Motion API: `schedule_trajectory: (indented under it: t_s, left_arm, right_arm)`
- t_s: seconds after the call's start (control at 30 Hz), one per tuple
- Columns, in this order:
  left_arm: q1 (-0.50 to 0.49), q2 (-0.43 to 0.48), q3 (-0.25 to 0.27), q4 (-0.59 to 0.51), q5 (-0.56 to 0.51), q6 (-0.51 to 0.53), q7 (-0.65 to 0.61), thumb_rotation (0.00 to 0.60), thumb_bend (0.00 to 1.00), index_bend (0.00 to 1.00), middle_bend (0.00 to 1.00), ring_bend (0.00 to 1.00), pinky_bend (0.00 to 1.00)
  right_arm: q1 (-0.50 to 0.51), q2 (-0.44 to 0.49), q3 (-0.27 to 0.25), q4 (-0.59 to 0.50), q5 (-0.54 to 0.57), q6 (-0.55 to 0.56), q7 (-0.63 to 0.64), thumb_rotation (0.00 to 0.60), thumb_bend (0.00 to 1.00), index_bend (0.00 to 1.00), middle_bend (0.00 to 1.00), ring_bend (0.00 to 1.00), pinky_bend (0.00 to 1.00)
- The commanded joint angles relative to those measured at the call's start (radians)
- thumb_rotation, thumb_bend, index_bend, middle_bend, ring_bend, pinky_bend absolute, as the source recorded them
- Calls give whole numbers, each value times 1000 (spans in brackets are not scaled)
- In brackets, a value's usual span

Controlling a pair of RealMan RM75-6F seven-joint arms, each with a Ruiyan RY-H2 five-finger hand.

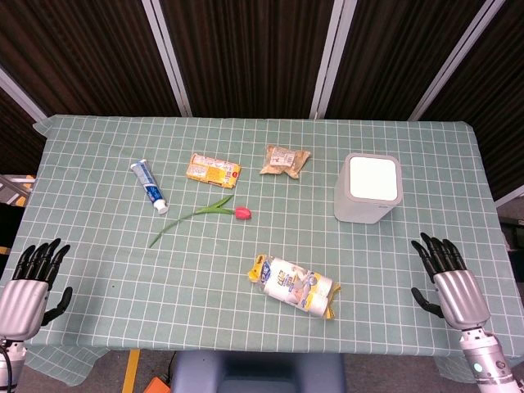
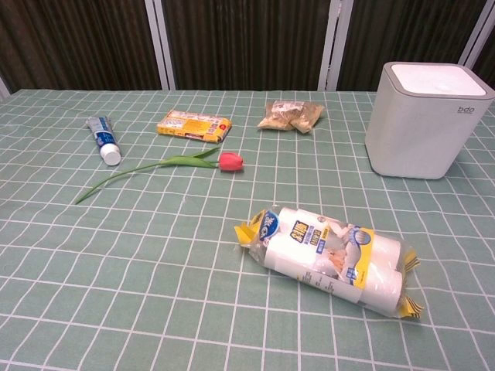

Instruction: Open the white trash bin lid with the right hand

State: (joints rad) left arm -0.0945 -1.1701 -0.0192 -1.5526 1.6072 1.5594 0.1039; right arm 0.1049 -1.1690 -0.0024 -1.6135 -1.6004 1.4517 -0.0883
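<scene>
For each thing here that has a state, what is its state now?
Bin: lid shut, upright.
Toothpaste: capped, lying flat.
Roll pack: sealed, lying on its side.
Tulip: lying flat.
Left hand: open, holds nothing.
Right hand: open, apart from the bin.

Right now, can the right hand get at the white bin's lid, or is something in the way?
Probably yes. The right hand is open at the near table edge, and the white trash bin stands ahead of it with only bare tablecloth between. The lid is shut and uncovered; the packaged rolls lie off to the side.
</scene>
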Motion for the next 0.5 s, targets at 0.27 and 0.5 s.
schedule_trajectory:
  t_s: [0.27, 0.5]
  left_arm:
    - [4, 11, -2, -5, -4, 5, -16, 600, 450, 0, 0, 0, 27]
    - [9, 15, -3, -10, 10, 26, -26, 600, 450, 0, 0, 0, 27]
  right_arm:
    - [88, -7, 71, -20, 91, -129, 36, 600, 407, 0, 627, 635, 644]
    - [241, 5, 213, -106, 387, -327, -186, 600, 407, 0, 1000, 1000, 1000]
